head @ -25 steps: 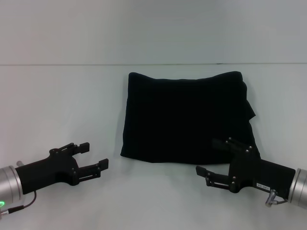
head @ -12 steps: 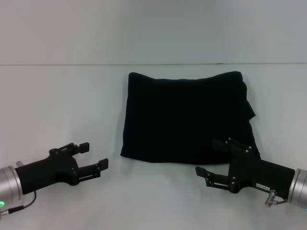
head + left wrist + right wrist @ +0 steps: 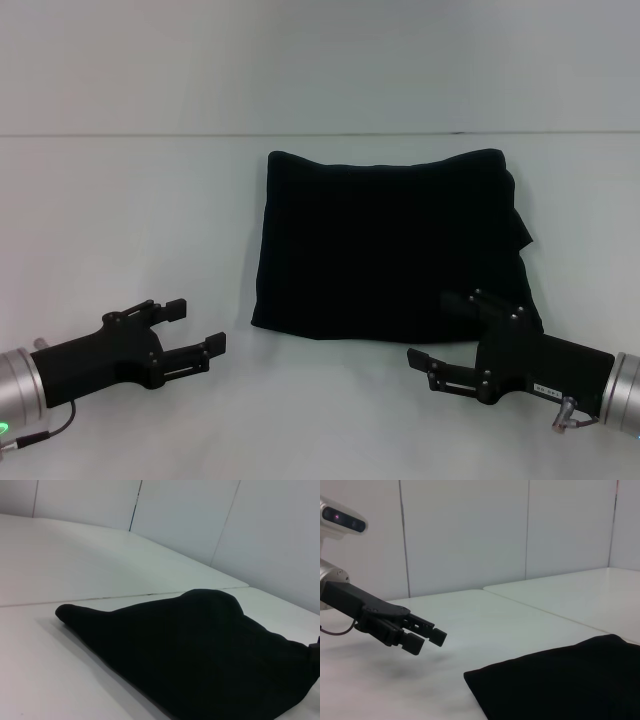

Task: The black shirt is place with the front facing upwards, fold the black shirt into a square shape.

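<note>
- Left gripper (image 3: 195, 330) hovers at the near left, fingers spread and empty; right gripper (image 3: 440, 335) mirrors it at the near right, also spread, holding nothing
- beyond them the black shirt (image 3: 390, 250) lies folded into a rough square, plain side up; folding looks essentially done

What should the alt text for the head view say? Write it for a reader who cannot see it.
A black shirt, folded into a rough rectangle, lies on a white table. The left gripper and the right gripper hover open at its near corners, neither holding the cloth.
</note>
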You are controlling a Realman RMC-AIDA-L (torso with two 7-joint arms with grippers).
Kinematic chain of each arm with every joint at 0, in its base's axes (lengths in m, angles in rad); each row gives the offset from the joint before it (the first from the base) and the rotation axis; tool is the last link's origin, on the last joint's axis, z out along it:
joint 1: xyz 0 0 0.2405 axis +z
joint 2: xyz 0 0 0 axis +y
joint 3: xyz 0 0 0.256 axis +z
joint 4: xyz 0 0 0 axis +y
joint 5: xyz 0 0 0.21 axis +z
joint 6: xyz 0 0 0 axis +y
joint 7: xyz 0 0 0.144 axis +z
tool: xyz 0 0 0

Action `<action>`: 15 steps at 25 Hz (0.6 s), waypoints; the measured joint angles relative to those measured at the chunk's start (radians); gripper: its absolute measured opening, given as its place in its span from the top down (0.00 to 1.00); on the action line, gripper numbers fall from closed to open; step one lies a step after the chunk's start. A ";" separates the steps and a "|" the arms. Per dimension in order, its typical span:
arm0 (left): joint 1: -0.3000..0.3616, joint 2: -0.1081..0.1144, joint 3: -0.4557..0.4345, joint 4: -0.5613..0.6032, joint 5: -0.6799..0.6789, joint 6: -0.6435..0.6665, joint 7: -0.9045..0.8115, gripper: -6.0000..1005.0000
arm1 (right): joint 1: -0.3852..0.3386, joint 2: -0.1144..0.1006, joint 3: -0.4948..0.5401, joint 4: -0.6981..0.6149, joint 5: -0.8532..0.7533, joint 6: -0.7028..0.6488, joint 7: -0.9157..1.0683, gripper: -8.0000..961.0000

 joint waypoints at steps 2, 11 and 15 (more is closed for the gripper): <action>0.001 0.000 0.000 0.000 0.000 0.000 0.000 0.13 | 0.001 0.000 0.000 0.000 0.000 0.000 0.000 0.05; 0.000 0.000 0.000 0.000 0.000 0.002 -0.002 0.13 | 0.001 0.000 -0.002 0.000 0.000 0.000 0.001 0.05; -0.003 0.000 0.000 0.000 0.000 0.002 -0.002 0.13 | 0.001 0.000 -0.002 0.000 0.000 0.000 0.001 0.05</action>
